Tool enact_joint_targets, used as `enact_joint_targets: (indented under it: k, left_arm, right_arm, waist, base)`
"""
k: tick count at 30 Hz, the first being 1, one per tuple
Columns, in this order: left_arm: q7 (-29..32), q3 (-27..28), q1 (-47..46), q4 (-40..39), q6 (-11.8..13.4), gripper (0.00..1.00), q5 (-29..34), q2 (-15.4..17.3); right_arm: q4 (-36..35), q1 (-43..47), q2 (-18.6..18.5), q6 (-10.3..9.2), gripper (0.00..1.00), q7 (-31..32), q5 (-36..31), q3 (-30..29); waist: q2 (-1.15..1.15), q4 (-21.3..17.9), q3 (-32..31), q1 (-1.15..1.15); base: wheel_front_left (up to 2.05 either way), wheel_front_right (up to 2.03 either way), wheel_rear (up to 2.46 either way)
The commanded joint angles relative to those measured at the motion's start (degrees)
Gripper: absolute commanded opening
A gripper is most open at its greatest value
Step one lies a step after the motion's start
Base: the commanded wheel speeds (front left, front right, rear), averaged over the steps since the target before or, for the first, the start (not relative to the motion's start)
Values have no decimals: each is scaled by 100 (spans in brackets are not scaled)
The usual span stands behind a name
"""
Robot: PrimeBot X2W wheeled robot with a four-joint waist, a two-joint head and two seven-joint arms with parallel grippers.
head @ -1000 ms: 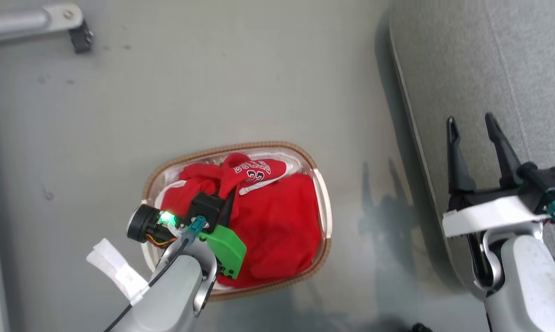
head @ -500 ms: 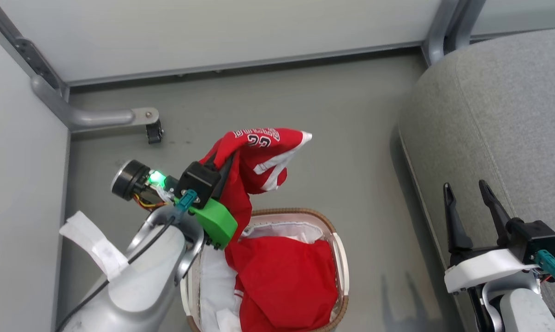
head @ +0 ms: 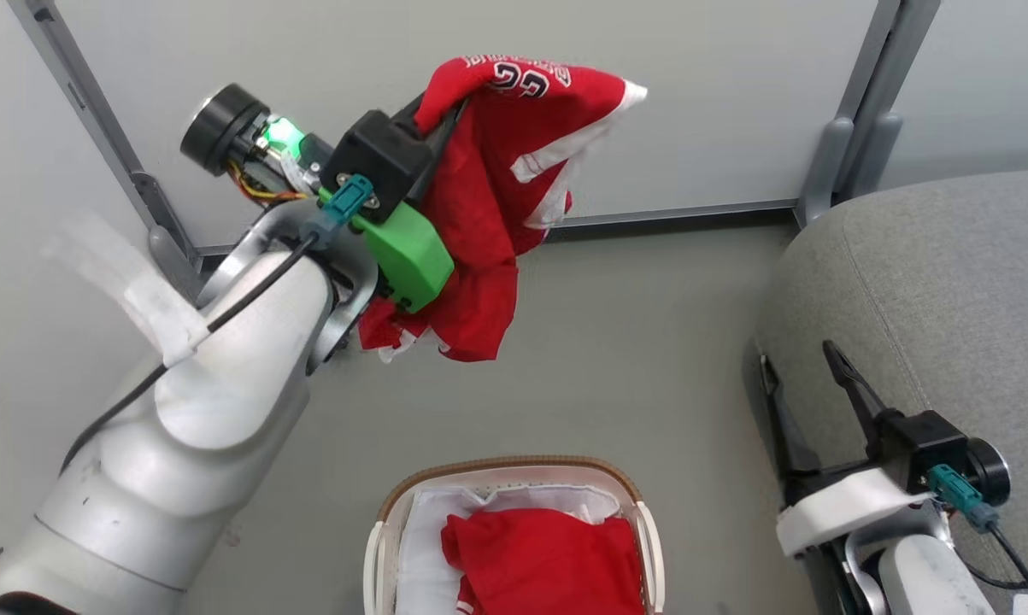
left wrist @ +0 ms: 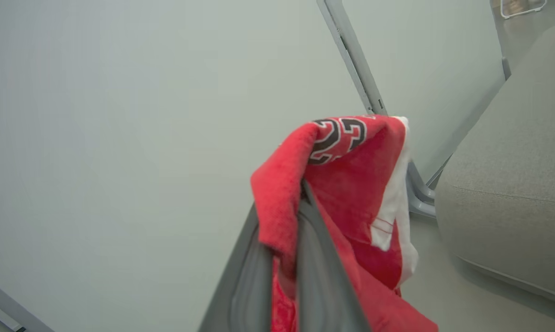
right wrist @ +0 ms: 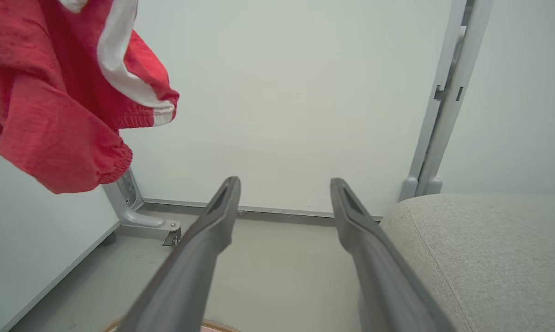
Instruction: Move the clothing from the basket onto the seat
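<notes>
My left gripper (head: 441,107) is shut on a red jersey (head: 514,188) with white trim, held high in the air, well above the floor and up and to the left of the basket (head: 514,512). In the left wrist view the two fingers pinch the jersey (left wrist: 351,184) near its number. More red clothing (head: 548,559) lies in the white, brown-rimmed basket at the bottom of the head view. The grey seat (head: 949,290) is at the right. My right gripper (head: 804,363) stands open and empty beside the seat's left edge; its fingers (right wrist: 203,240) spread wide in the right wrist view, which also catches the hanging jersey (right wrist: 51,106).
Pale wall panels with grey metal posts (head: 855,120) close off the back and left. A post foot (right wrist: 143,221) stands on a caster wheel on the grey floor (head: 633,359) between basket and wall. The seat (right wrist: 485,258) has a rounded front corner.
My left arm has lifted the jersey out of the basket and high up. The head camera has tilted up, so the basket has slid to the bottom of the view. The right gripper stays open.
</notes>
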Motion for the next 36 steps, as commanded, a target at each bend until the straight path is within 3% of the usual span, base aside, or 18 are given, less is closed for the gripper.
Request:
enact_joint_targets:
  k: [1,16,28,36]
  left_arm:
    - [43,-40,-163,-51,-23,0,-96,-38]
    - [210,-534,-866,-460,-68,0,-589,-254]
    - [264,-815,-909,-785,-71,0,-821,-310]
    - [303,-899,-729,-873,-60,0,-902,-304]
  right_arm:
    - [31,-110,-18,-4,100,-28,-57,81]
    - [542,-967,-20,-4,100,-28,-301,769]
    - [821,-1576,-23,-4,100,-28,-425,928]
    - [424,-1797,-20,-4,100,-28,-389,914]
  waist:
    - [0,18,-15,1]
    - [0,150,-42,1]
    - [0,273,-18,1]
    - [0,323,-44,1]
  base:
    - [0,0,0]
    - [0,0,0]
    - [0,0,0]
    - [0,0,0]
